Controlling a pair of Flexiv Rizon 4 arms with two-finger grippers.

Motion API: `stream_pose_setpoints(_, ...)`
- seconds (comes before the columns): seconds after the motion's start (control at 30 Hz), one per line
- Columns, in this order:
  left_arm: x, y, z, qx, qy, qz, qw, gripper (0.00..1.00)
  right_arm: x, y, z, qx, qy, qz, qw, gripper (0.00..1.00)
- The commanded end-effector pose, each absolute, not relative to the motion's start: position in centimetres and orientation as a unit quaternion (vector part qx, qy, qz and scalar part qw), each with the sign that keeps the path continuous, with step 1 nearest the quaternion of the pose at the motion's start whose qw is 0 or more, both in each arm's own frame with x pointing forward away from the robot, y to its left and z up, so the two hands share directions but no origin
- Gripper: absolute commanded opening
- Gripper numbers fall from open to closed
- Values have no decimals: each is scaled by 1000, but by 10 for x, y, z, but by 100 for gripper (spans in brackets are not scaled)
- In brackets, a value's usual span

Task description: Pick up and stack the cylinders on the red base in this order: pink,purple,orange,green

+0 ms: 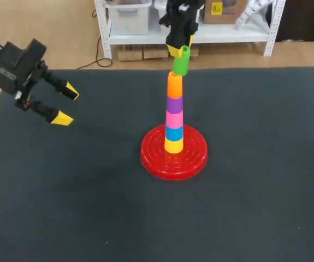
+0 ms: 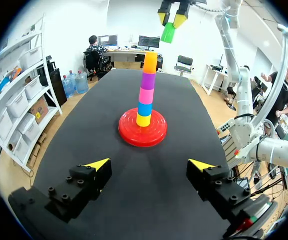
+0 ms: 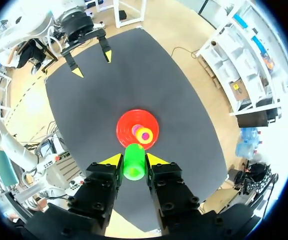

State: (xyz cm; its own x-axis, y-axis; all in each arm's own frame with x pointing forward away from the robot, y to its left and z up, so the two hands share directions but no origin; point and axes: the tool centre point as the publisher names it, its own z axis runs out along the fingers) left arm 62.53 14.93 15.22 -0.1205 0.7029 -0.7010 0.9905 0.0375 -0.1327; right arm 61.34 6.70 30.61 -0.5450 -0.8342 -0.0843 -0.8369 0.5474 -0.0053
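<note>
The right gripper (image 3: 133,161) has its jaws closed on the green cylinder (image 3: 133,169), upright between them. The orange top (image 1: 175,86) of the stack lies below and slightly ahead, seemingly off-centre. Lowered so, green could catch the rim, tip the stack or fall beside the base (image 1: 195,158). The left gripper (image 1: 63,103) hangs wide open, empty, well apart.
</note>
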Motion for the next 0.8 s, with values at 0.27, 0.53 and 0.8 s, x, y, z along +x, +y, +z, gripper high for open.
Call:
stream_pose_setpoints(0.27, 625, 149, 151, 621, 681, -309, 234, 100, 616, 72, 304, -491, 871, 7, 26, 0)
stream_pose_setpoints(0.53, 625, 149, 151, 621, 681, -309, 234, 100, 616, 72, 304, -491, 871, 7, 26, 0)
stream_pose_setpoints(0.8, 625, 149, 151, 621, 681, -309, 234, 100, 616, 72, 304, -491, 871, 7, 26, 0)
